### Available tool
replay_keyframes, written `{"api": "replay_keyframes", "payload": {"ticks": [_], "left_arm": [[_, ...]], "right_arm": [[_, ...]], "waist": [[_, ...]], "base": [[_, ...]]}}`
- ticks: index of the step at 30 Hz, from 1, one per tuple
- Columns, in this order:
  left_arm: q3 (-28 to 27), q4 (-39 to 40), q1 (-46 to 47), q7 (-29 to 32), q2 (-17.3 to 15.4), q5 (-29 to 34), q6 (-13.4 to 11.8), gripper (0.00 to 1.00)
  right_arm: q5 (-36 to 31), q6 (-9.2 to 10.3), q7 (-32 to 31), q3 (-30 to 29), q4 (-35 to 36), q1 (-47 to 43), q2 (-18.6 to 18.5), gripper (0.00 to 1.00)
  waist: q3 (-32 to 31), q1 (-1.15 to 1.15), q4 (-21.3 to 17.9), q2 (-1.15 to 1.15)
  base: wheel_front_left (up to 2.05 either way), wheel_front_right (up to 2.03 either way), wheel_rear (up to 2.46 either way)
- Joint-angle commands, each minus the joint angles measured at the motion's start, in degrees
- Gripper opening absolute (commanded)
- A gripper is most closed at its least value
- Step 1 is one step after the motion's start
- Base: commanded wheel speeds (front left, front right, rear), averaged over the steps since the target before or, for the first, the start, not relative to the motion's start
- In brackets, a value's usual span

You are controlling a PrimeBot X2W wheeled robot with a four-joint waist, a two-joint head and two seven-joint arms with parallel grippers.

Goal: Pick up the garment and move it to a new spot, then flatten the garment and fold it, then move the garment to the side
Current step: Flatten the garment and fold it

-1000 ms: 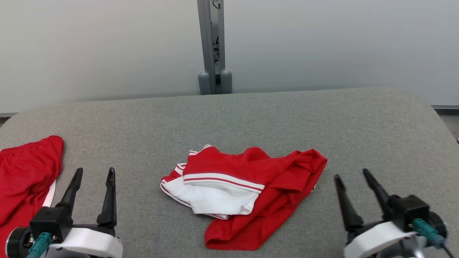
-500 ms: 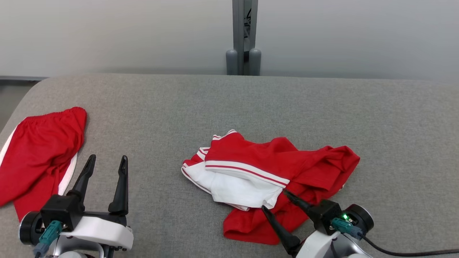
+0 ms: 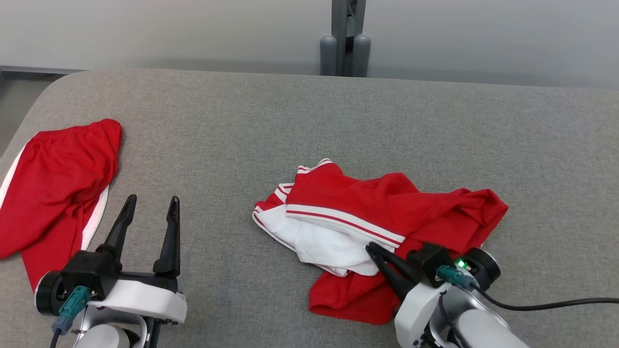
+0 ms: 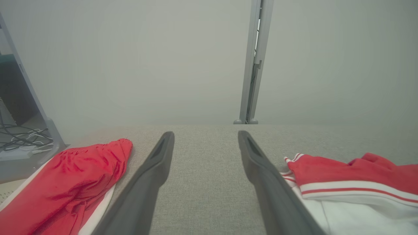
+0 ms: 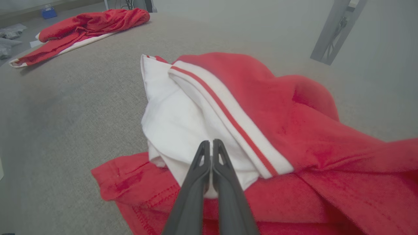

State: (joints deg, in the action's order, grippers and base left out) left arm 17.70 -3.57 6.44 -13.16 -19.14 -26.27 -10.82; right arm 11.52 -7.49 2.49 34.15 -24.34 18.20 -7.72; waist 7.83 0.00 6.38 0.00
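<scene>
**Right pincer closed on garment**

The garment (image 3: 387, 208) is found crumpled near the middle of the counter (image 3: 242, 121), red cloth lying over a white fold with striped trim. The right pincer (image 3: 375, 250) is set at the garment's near edge. In the right wrist view its fingers (image 5: 194, 186) are pressed together, with the white fold pinched at the tips. The left pincer (image 3: 153, 198) is held spread above bare counter, between the garment and the shorts (image 3: 58, 183), touching neither. The shorts are laid at the counter's left end. A grey post (image 3: 346, 38) is noted behind the far edge.
</scene>
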Motion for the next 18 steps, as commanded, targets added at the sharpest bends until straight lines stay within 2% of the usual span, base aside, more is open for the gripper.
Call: {"api": "replay_keyframes", "payload": {"ticks": [1,7,15,16,17,18], "left_arm": [[-0.3,-0.2,1.2,-0.5,-0.1,0.0,0.1,1.0],[-1.0,-0.8,1.4,-1.1,0.1,0.1,-0.1,1.0],[-1.1,-1.6,1.8,-1.5,0.5,0.3,0.4,1.0],[-1.1,-1.6,1.8,-1.5,0.5,0.3,0.4,1.0],[-1.0,-1.7,2.0,-1.6,0.5,0.3,0.7,1.0],[-1.0,-1.7,2.0,-1.6,0.5,0.3,0.7,1.0]], "right_arm": [[1.1,-0.01,1.3,-0.7,1.0,1.3,-0.1,0.0],[2.0,-0.01,3.8,-6.2,6.7,3.4,-1.2,0.0],[0.5,-0.01,4.3,-23.5,11.0,1.5,-1.3,0.0],[0.5,-0.01,4.3,-23.5,11.0,1.5,-1.3,0.0],[0.3,-0.01,4.1,-28.4,11.2,0.5,-0.7,0.0],[0.3,-0.01,4.1,-28.4,11.2,0.5,-0.7,0.0]], "waist": [[0.2,0.0,-0.3,0.0],[0.5,0.0,-1.4,0.0],[0.1,0.0,-2.6,0.0],[0.1,0.0,-2.6,0.0],[0.2,0.0,-2.8,0.0],[0.2,0.0,-2.8,0.0]], "base": [[0.0,0.0,0.0],[0.0,0.0,0.0],[0.0,0.0,0.0],[0.0,0.0,0.0],[0.0,0.0,0.0],[0.0,0.0,0.0]]}}
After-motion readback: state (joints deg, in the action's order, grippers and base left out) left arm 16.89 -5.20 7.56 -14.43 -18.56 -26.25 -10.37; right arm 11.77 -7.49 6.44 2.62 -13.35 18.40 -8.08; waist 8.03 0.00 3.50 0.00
